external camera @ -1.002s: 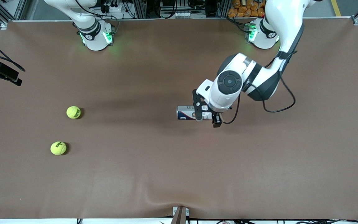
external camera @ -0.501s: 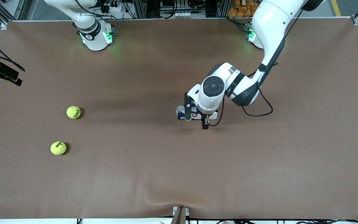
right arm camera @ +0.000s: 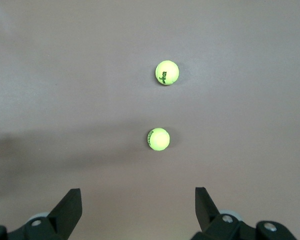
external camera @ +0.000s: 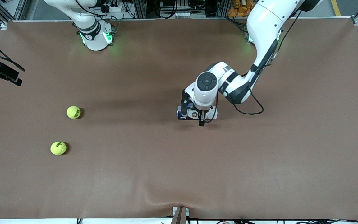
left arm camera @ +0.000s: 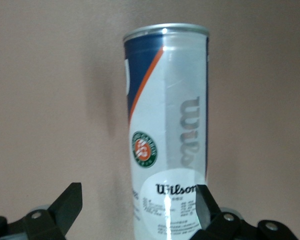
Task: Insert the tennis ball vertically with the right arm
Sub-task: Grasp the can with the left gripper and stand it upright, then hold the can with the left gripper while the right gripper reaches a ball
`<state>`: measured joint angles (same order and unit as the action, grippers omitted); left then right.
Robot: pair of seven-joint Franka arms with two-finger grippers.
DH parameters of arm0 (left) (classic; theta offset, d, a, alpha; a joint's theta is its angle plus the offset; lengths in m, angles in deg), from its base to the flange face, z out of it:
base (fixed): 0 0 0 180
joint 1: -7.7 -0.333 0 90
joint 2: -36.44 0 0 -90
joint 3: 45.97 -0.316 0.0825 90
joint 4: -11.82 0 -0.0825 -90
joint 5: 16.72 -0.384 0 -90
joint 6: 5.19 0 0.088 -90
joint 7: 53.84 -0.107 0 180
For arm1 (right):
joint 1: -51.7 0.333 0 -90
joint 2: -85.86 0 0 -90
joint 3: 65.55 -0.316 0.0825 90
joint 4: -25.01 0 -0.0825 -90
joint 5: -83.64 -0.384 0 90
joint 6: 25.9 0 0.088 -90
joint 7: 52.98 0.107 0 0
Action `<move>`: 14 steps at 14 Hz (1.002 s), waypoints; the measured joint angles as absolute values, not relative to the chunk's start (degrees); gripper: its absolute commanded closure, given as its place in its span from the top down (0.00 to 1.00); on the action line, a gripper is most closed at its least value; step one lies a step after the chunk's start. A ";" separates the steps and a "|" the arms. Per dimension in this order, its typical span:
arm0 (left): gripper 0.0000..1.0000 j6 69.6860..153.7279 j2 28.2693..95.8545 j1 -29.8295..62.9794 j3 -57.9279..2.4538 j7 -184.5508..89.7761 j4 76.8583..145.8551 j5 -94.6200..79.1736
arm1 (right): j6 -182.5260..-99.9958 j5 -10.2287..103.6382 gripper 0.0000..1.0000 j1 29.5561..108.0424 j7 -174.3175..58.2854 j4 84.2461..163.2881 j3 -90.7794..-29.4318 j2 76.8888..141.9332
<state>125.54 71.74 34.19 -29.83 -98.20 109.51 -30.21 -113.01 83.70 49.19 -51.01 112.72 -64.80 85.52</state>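
Two fuzzy yellow-green tennis balls lie on the brown table cover (external camera: 259, 171) toward the right arm's end. One tennis ball (external camera: 73, 112) sits farther from the front camera; the other tennis ball (external camera: 58, 148) lies nearer to that camera, close beside the first but apart from it. In the right wrist view both balls (right arm camera: 158, 139) (right arm camera: 167, 72) show on the cover well below the right gripper (right arm camera: 138, 210), whose two black fingers stand wide apart and hold nothing. In the front view the white right arm's base (external camera: 95, 35) shows at the table's edge and its black gripper at the picture's left edge, and the arm waits, raised

Near the table's middle lies a clear plastic tennis ball can (external camera: 182, 112) with a blue, white and orange label and a silver rim, resting on its side with its length running along the table. Whether anything is inside cannot be told. The left gripper (external camera: 194, 113) hangs directly over this can, its black fingers spread open with the can (left arm camera: 165, 150) between them, one finger (left arm camera: 65, 207) clear of the can; whether the other touches it cannot be told
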 measured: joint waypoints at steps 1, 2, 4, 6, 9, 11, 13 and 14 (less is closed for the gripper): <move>1.00 125.54 71.74 34.63 -29.83 -97.94 109.89 -30.51 | -113.01 83.70 1.00 49.19 -51.01 112.72 -64.80 85.52; 1.00 125.56 71.74 35.04 -29.82 -97.77 110.33 -31.13 | -113.01 83.70 1.00 49.19 -51.01 112.72 -64.79 85.52; 1.00 125.72 71.73 35.46 -29.82 -96.05 111.08 -32.71 | -113.01 83.70 1.00 49.20 -51.01 112.72 -64.80 85.52; 1.00 125.83 71.60 35.83 -29.78 -92.63 111.98 -35.40 | -113.00 83.70 1.00 49.19 -51.01 112.72 -64.80 85.52; 1.00 126.77 71.35 35.93 -29.80 -91.14 112.93 -37.09 | -113.00 83.70 1.00 49.21 -51.01 112.69 -64.88 85.52; 1.00 128.36 71.35 35.88 -29.87 -91.08 113.36 -37.12 | -113.00 83.70 1.00 49.36 -51.01 112.64 -65.30 85.52; 1.00 128.89 71.35 35.88 -29.87 -91.05 113.91 -37.12 | -113.17 83.70 1.00 49.42 -51.01 112.71 -65.53 86.06; 1.00 129.12 71.36 35.92 -29.87 -91.05 114.24 -37.12 | -114.00 83.72 1.00 49.57 -51.02 112.73 -65.58 86.90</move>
<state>129.12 71.36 35.92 -29.87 -91.05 114.24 -37.12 -114.00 83.72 49.57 -51.02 112.73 -65.58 86.90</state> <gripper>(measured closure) 0.000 0.000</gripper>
